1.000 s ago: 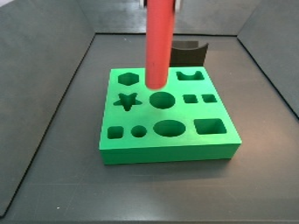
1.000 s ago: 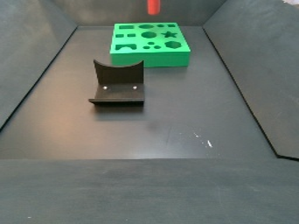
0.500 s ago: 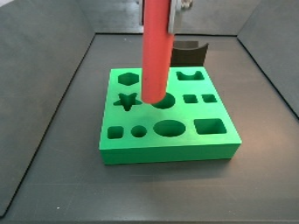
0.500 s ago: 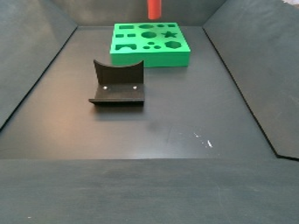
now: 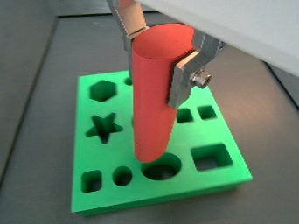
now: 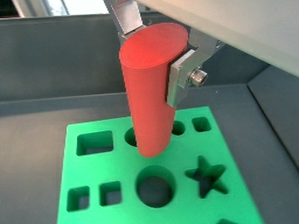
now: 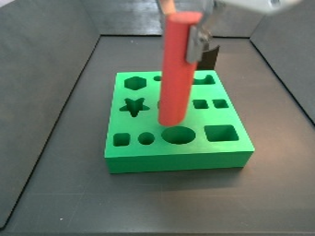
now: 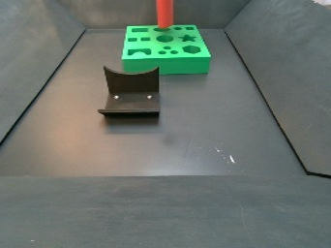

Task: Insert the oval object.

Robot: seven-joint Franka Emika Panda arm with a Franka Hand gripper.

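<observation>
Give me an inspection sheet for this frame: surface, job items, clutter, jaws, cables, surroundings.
Surface: dark floor, small pale marks.
Job's things: oval object upright, lower end at the green block, near its oval hole; seating not discernible.
Clutter: fixture standing apart from the block.
Grippers: gripper above the block, jaws shut on the peg's upper part.
Cables: nothing seen.
Surroundings: dark walls around the floor.

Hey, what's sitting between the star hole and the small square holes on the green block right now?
In a side view, the oval object, held upright in the gripper, stands between the star hole and the small square holes, its lower end by the oval hole.
</observation>
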